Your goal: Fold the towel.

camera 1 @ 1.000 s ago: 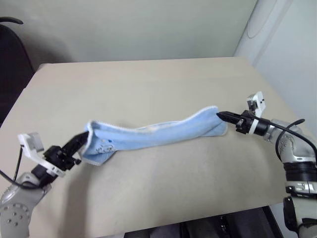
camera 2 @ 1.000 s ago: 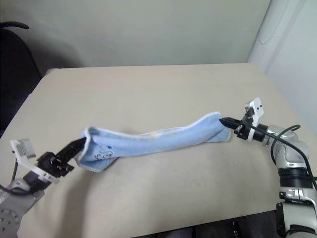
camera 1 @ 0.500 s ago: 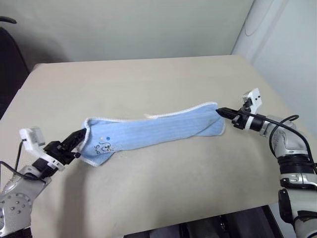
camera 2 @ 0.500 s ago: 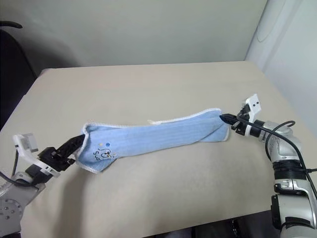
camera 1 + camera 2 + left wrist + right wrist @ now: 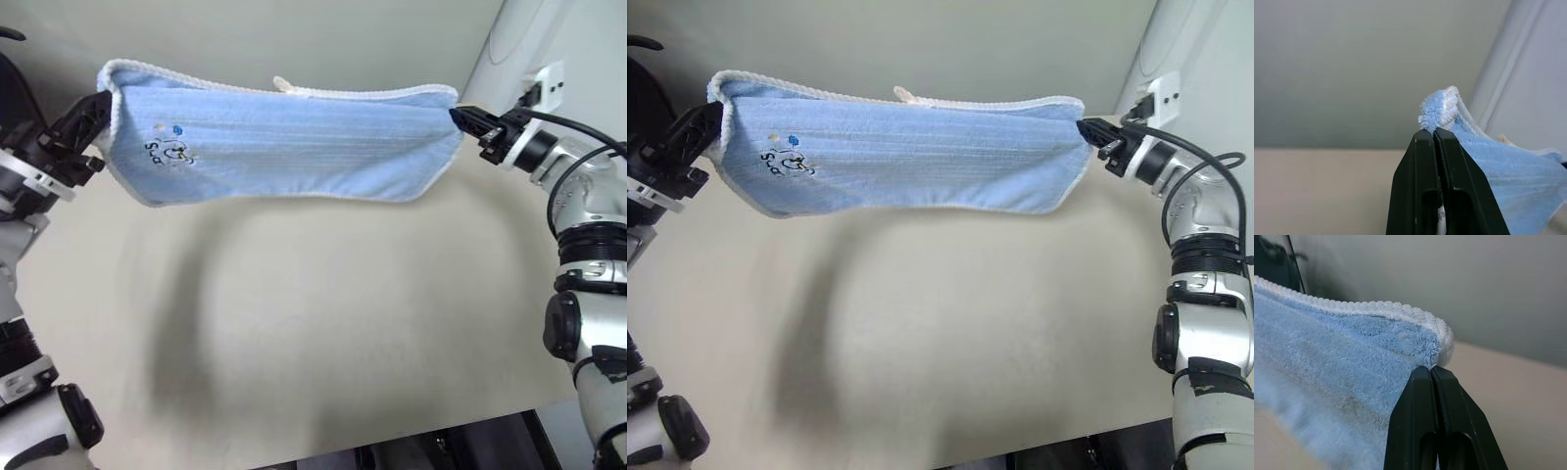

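One towel (image 5: pixel 294 142) hangs above one surface (image 5: pixel 323 333). Two grippers, left (image 5: pixel 101 106) and right (image 5: pixel 458 117), with two black fingers (image 5: pixel 1422 186) each.

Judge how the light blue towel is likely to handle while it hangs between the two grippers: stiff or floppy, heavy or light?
Probably floppy: the towel sags along its lower edge between the left gripper and the right gripper. Likely light, since shut jaws on two corners carry it above the table. Its terry pile probably resists slipping.

A plain beige table (image 5: pixel 323 333) stands below the camera.
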### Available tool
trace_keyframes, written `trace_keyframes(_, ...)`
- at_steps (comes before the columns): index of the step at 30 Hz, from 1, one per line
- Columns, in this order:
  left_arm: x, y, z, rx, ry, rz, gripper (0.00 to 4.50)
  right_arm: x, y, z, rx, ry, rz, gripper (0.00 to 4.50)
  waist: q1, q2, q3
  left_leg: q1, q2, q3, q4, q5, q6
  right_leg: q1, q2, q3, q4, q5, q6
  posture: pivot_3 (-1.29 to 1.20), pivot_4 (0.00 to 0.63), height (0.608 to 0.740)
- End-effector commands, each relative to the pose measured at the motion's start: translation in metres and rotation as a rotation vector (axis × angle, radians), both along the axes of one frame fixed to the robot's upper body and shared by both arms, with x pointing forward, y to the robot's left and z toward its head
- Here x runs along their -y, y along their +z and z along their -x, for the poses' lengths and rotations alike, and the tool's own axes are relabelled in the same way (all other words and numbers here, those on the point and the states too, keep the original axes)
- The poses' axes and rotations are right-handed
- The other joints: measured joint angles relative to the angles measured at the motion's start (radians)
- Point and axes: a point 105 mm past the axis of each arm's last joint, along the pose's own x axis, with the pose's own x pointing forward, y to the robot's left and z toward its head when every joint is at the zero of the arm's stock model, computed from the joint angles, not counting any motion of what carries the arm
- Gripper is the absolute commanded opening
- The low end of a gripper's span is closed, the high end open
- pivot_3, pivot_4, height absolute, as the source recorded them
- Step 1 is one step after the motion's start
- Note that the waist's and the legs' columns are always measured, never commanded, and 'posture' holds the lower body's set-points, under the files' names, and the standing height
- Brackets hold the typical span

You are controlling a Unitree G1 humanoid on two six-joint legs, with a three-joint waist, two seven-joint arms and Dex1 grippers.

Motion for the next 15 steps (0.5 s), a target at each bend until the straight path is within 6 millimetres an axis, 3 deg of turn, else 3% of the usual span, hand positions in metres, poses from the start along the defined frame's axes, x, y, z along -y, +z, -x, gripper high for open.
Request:
trace_keyframes(1, -0.015, -0.014, 0.023, -0.011, -0.004, -0.013, 0.01, 0.019, -0.007, 0.015, -0.011, 0.028, -0.006, 0.00, -0.004, 0.000, 0.000, -0.001, 0.000, 0.000, 0.000, 0.000, -0.001, -0.003, 0.000, 0.005, 0.001, 0.000, 0.000, 0.00, 0.150, 0.740)
trace_keyframes(9, -0.013, -0.102, 0.052, -0.248, -0.054, 0.027, 0.01, 0.008, -0.098, 0.047, -0.274, 0.136, 0.073, 0.00, -0.020, -0.001, 0.000, -0.005, 0.001, -0.001, 0.000, 0.000, -0.003, -0.014, 0.001, 0.013, 0.005, -0.001, 0.002, 0.00, 0.150, 0.740)
trace_keyframes(11, -0.009, -0.121, 0.060, -0.315, -0.063, 0.017, 0.01, 0.010, -0.113, 0.052, -0.324, 0.133, 0.098, 0.00, -0.026, -0.001, 0.000, -0.004, 0.001, -0.001, -0.001, -0.001, -0.001, -0.015, 0.002, 0.013, 0.007, 0.000, 0.002, 0.00, 0.150, 0.740)
trace_keyframes(15, -0.004, -0.151, 0.074, -0.433, -0.064, -0.004, 0.01, 0.015, -0.130, 0.057, -0.400, 0.123, 0.138, 0.00, -0.033, -0.001, 0.000, 0.000, 0.000, -0.001, 0.001, -0.012, 0.018, -0.009, 0.002, 0.014, 0.010, 0.005, 0.005, 0.00, 0.150, 0.740)
